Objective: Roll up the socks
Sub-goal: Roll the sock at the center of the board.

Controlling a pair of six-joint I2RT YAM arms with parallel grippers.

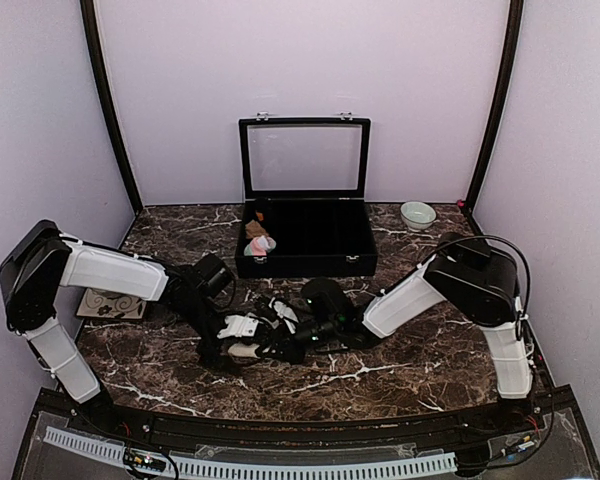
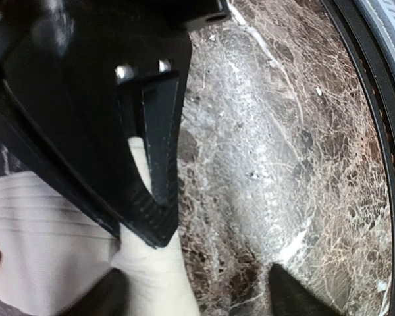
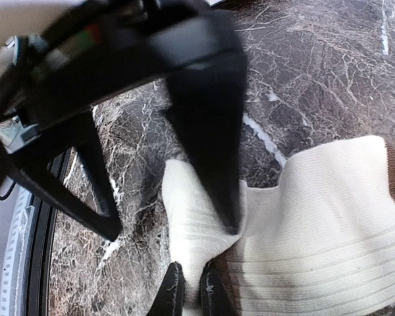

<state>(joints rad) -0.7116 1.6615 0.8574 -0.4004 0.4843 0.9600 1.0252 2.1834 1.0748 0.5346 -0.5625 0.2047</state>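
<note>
Socks, two, soft knit: light, limp, ribbed, apt to spring unrolled; best pinched at a folded edge through every layer. One cream sock (image 3: 303,217) with brown bands lies on the marble table (image 1: 400,370) between my arms. My right gripper (image 3: 192,293) is clamped on its edge; my left gripper (image 2: 201,296) stands spread over it, holding nothing. Further back: one black box (image 1: 305,265), lid up, holding at its left end one pink sock (image 1: 264,243), I judge, and one tan bundle (image 1: 255,229). Farthest: one pale bowl (image 1: 417,214).
</note>
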